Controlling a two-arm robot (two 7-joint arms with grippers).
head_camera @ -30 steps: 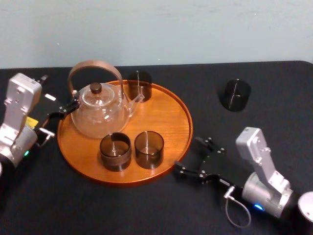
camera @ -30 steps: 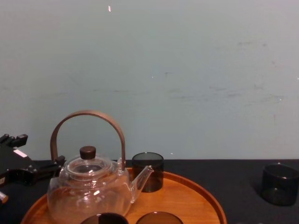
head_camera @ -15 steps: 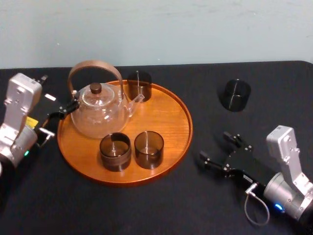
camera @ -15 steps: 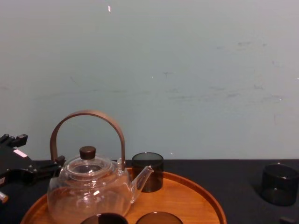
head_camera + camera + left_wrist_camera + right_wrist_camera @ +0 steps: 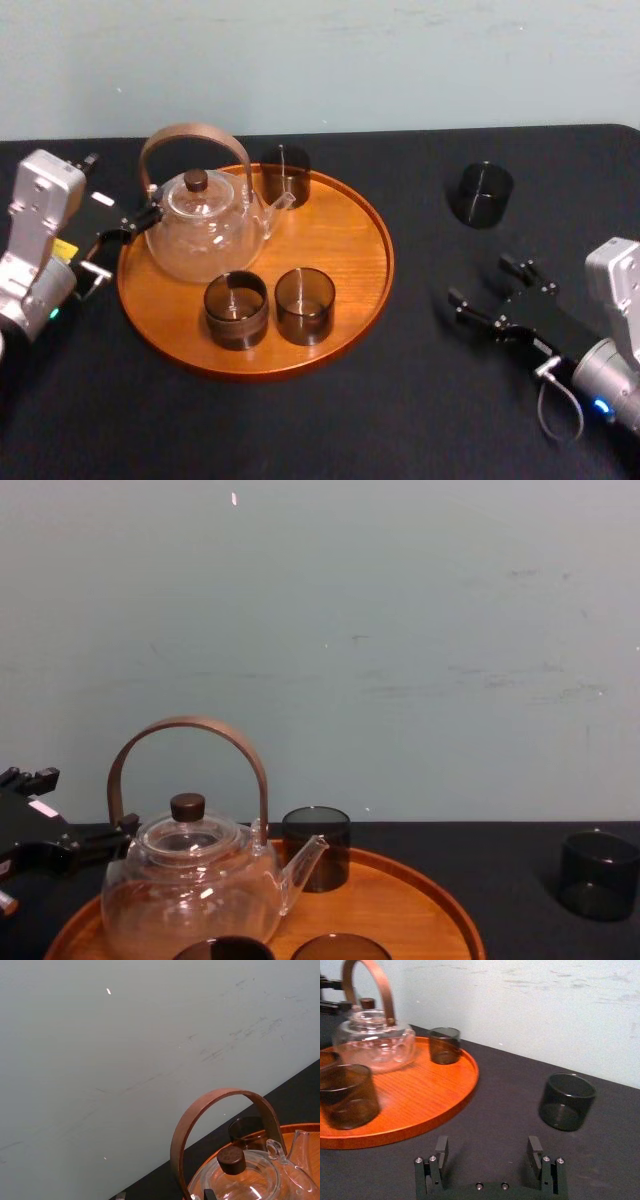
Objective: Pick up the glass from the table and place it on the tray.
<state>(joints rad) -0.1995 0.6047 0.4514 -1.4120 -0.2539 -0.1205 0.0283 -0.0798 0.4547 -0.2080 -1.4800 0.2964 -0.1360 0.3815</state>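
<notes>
Out on the matte black counter [image 5: 420,400], right of the round orange-brown wooden tray [image 5: 345,225], the dark smoked glass [image 5: 481,194] is standing upright — ahead of the right pincer [image 5: 481,281], which is hovering spread and empty — while the left pincer [image 5: 125,230] is idling by the tray.

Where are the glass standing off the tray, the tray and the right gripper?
glass [image 5: 481,195]: head view, middle of the glass.
tray [image 5: 345,235]: head view, bare floor in its right half.
right gripper [image 5: 481,281]: head view, midway between its open fingertips.
</notes>
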